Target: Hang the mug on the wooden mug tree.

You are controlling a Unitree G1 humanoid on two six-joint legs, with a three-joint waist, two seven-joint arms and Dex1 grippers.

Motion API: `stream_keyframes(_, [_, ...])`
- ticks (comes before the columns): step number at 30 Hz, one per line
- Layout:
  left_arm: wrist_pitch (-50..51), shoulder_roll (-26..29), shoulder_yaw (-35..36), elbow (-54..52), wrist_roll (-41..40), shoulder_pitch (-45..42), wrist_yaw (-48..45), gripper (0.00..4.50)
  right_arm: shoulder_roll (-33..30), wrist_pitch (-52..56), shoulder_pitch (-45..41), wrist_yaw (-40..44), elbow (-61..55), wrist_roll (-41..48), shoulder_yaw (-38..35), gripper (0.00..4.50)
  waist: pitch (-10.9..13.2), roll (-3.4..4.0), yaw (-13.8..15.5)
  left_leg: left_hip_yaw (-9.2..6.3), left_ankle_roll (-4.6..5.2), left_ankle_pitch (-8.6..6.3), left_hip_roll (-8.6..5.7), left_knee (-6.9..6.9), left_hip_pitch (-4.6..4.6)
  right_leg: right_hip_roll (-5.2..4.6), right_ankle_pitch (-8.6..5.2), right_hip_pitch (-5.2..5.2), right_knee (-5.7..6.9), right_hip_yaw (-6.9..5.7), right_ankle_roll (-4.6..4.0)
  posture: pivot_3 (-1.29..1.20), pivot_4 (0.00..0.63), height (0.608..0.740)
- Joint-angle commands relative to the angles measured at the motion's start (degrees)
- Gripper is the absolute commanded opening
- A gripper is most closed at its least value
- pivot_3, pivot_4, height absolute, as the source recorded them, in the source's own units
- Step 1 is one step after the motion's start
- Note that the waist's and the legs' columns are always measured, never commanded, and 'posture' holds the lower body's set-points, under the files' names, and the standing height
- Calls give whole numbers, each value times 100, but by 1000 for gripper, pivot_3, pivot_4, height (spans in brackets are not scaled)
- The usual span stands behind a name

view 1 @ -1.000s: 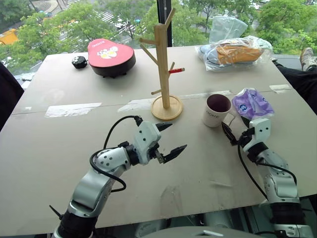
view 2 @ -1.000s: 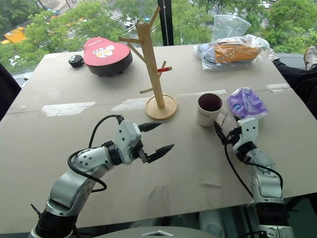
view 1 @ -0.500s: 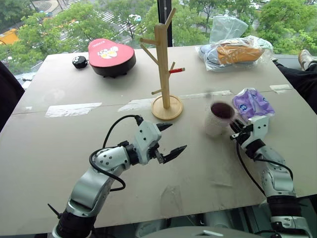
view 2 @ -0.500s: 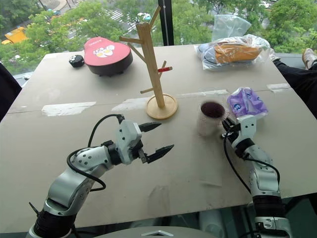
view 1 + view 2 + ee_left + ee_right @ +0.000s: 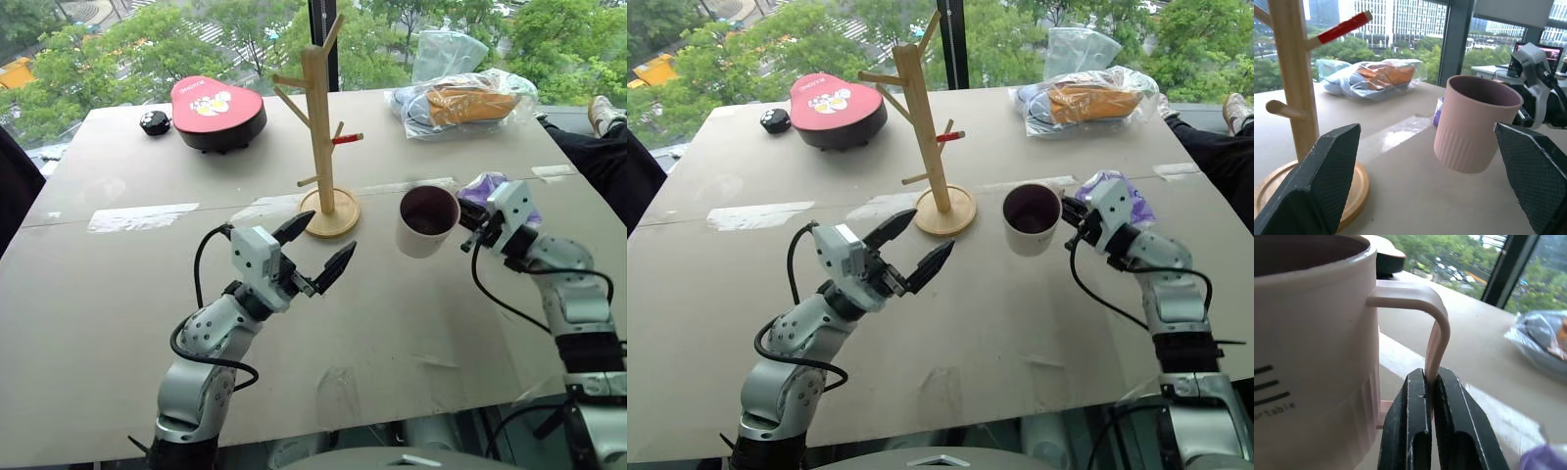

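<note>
The mug (image 5: 427, 219) is being held clear of the counter (image 5: 118, 274), just to the right of the wooden mug tree (image 5: 321, 137) and about level with its round base. The fingers of the right gripper (image 5: 1430, 396) are being kept pinched tight on the thin outer bar of the mug's loop handle (image 5: 1436, 338), with the mug upright and its dark inside showing.

For the hanging to go well, the mug is judged to need carrying higher and toward the red-tipped peg (image 5: 347, 139), the peg on the mug's side of the post. The handle's opening is best being turned to face the peg's tip, so that the loop is being threaded over it before any release.

The left gripper (image 5: 315, 254) is being held in front of the tree's base, its fingers spread wide and empty.
</note>
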Motion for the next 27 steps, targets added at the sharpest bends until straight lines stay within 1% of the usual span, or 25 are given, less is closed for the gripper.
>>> stream_keyframes(1, [-658,-504,66,-229,-3,-37,430,4500,-436,-596,-1401,1077,492,-365,450,48,15,-3,-28,6,0,0,-1,4,0,-1,1,1,-1,4,1,0,150,740])
stream_keyframes(3, [-754,-634,-16,-252,-29,17,465,4500,-477,-647,-2122,1431,935,-496,678,48,20,-16,-48,12,1,0,-6,9,-1,-5,2,2,-2,10,3,0,150,740])
stream_keyframes(6, [-793,-643,-244,-333,-68,76,375,4500,-387,-908,-3090,1674,1697,-861,974,48,19,-22,-56,-1,1,0,-1,-1,-2,-4,1,0,-8,-2,0,0,150,740])
stream_keyframes(11, [-900,-591,-341,-350,18,195,448,4500,-75,-1501,-4176,2111,2681,-1215,1343,48,21,-23,-57,-4,1,0,-4,1,-25,-9,1,-14,-20,-5,-1,0,150,740])
stream_keyframes(15, [-1032,-617,-302,-311,107,205,590,4500,151,-1799,-4594,2219,3162,-1437,1507,48,19,-26,-73,-11,0,1,-4,20,-94,-9,3,-81,-4,-12,-2,0,150,740])
stream_keyframes(16, [-1058,-617,-309,-311,136,214,613,4500,210,-1872,-4687,2209,3281,-1481,1517,48,19,-25,-79,-11,0,1,-5,23,-98,-9,3,-85,-2,-14,-2,0,150,740])
stream_keyframes(19, [-1125,-600,-351,-311,226,239,674,4500,322,-2048,-4906,2202,3627,-1585,1502,48,19,-25,-108,-8,0,1,-7,23,-99,-12,3,-87,-3,-16,-2,0,150,740])
stream_keyframes(23, [-1237,-637,-325,-298,251,338,771,4500,501,-2324,-5375,1897,4281,-1922,1567,48,20,-24,-127,-8,0,1,-7,22,-99,-11,4,-88,0,-14,-3,0,150,740])
stream_keyframes(27, [-1292,-654,-363,-252,286,358,814,4500,672,-2456,-5668,1777,4646,-2037,1538,48,20,-25,-129,-8,0,1,-7,22,-98,-10,4,-90,5,-14,-3,0,150,740])
